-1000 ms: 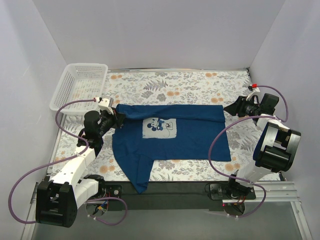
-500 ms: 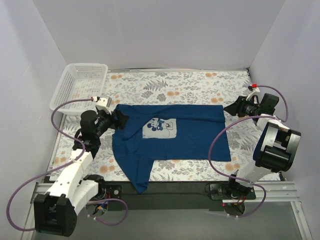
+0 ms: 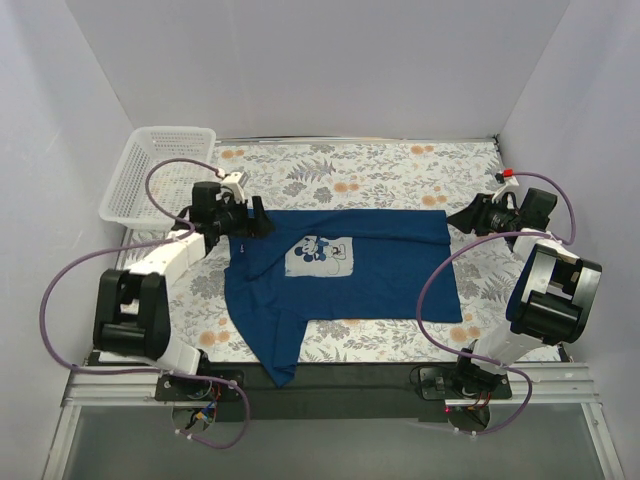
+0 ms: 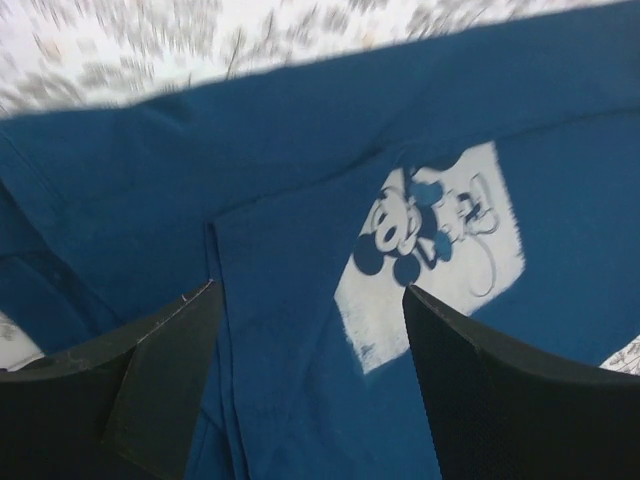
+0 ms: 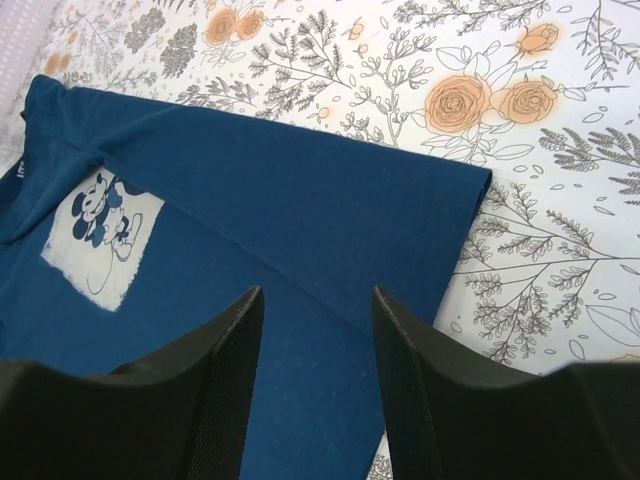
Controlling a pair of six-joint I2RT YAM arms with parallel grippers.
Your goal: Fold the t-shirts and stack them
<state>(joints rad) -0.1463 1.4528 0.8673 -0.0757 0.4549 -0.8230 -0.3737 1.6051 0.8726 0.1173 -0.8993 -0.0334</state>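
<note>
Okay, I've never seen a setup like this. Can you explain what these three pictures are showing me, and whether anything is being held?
You are looking at two robot arms bolted side by side. The wide picture looks down from above and behind them. The other two come from a small camera on each wrist, so the dark shapes along the bottom are that arm's own fingers. On the flowered tablecloth lies a navy blue t-shirt, mostly flat, with a light cartoon-mouse print on the chest. A white lattice basket sits in the far left corner. The left hand is open over the shirt's left end, and the right hand is open beside its right end. Neither holds anything.
</note>
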